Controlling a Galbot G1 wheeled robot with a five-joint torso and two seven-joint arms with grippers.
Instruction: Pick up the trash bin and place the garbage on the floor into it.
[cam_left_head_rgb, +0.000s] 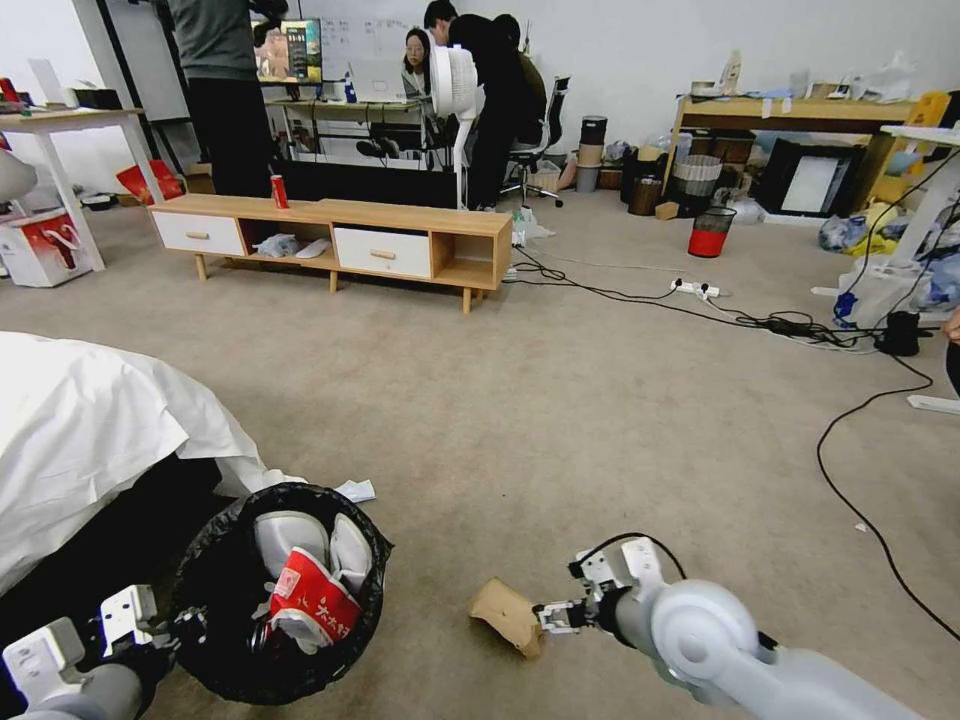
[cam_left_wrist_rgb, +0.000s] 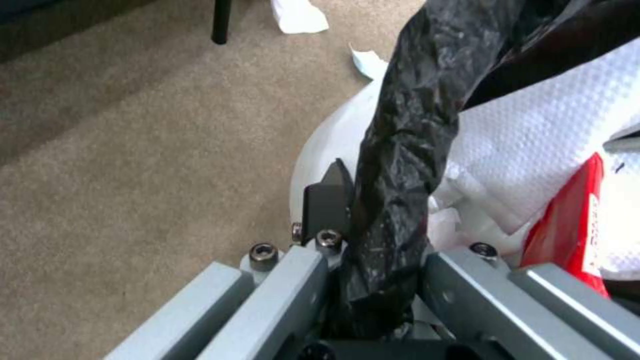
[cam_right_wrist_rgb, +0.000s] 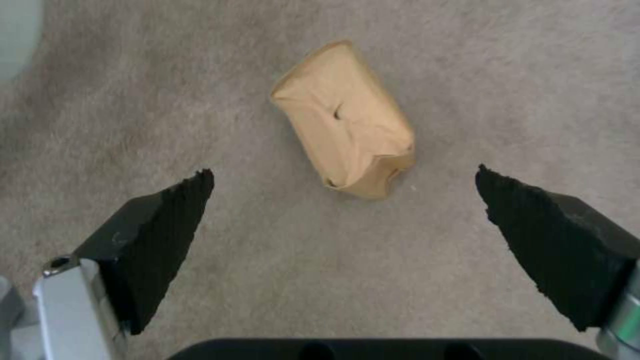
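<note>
- Left gripper (cam_left_wrist_rgb: 373, 250) pinches the trash bin (cam_left_head_rgb: 215, 640) rim, bag and all.
- Right gripper (cam_right_wrist_rgb: 343, 200) spread wide, cardboard piece (cam_right_wrist_rgb: 347, 120) just ahead on the floor (cam_left_head_rgb: 600, 420).
- Best: centre it, descend, then squeeze across its narrow width.

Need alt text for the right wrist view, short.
The open right gripper hovers over a tan folded cardboard piece lying on the beige carpet, its two black fingers spread wide to either side and not touching it.
</note>
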